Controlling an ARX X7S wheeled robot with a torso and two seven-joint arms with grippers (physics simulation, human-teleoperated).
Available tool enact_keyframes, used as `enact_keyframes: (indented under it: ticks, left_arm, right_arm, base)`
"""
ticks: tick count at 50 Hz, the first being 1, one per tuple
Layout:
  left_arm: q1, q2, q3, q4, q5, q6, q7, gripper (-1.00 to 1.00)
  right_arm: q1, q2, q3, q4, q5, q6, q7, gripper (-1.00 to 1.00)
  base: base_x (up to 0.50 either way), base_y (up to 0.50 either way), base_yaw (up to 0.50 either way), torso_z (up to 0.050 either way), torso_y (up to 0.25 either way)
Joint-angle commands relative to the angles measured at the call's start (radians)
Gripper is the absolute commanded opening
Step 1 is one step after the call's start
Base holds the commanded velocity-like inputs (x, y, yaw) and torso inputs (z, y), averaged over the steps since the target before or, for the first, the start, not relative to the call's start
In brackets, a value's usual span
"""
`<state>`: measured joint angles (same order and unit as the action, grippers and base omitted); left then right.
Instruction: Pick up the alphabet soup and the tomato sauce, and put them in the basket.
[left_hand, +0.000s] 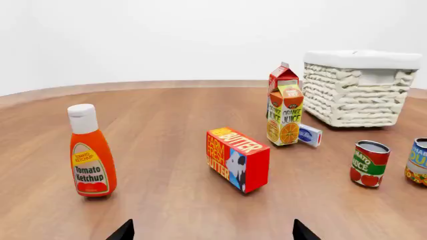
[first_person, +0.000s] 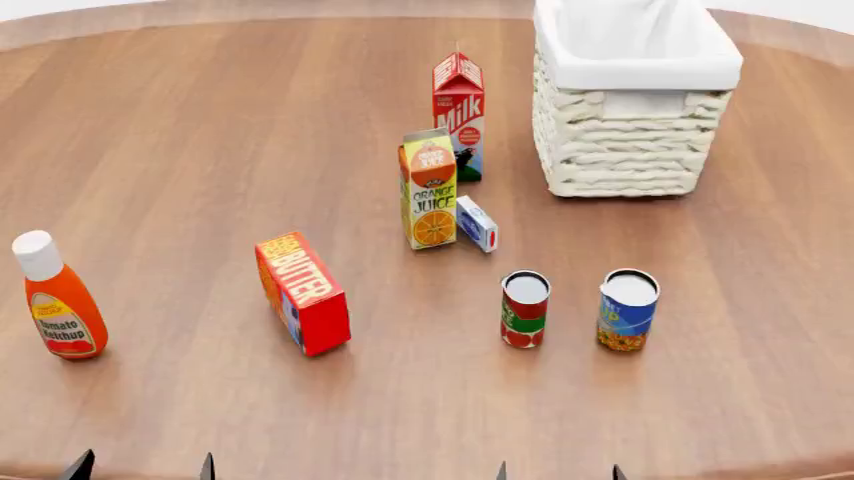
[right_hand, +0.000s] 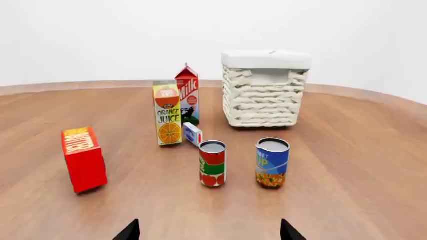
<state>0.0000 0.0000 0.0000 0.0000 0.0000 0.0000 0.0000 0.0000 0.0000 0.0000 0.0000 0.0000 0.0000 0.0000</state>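
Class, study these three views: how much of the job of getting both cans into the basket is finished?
Nothing is done yet. The alphabet soup and tomato sauce stand upright on the table, side by side, short of the basket. Nothing is in hand: the left gripper and right gripper are open. Both picks and placements remain.

On the table in front of you, the tomato sauce stands just left of the alphabet soup. The basket sits far right behind them. The orange juice stands left of it, the butter box nearer left, and the ketchup bottle far left.
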Motion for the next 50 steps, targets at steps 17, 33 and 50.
enact_keyframes:
  ticks: [17, 33, 50]
  left_arm:
    - [-0.014, -0.111, 0.085, 0.242, 0.068, -0.174, -0.114, 1.00]
    - [-0.221, -0.238, 0.152, 0.895, 0.298, -0.605, -0.023, 1.00]
    - [-0.234, -0.232, 0.145, 0.944, 0.300, -0.642, -0.022, 1.00]
  right_arm:
    - [0.069, 0.081, -0.084, -0.176, 0.027, 0.110, 0.118, 1.00]
    - [0.299, 0.151, -0.048, -0.711, 0.098, 0.460, 0.115, 1.00]
    - [0.281, 0.176, -0.081, -0.704, 0.087, 0.395, 0.117, 1.00]
  base:
    - [0.00, 0.00, 0.00, 0.000, 0.000]
    - [0.00, 0.00, 0.00, 0.003, 0.000]
    - [0.00, 0.00, 0.00, 0.050, 0.006]
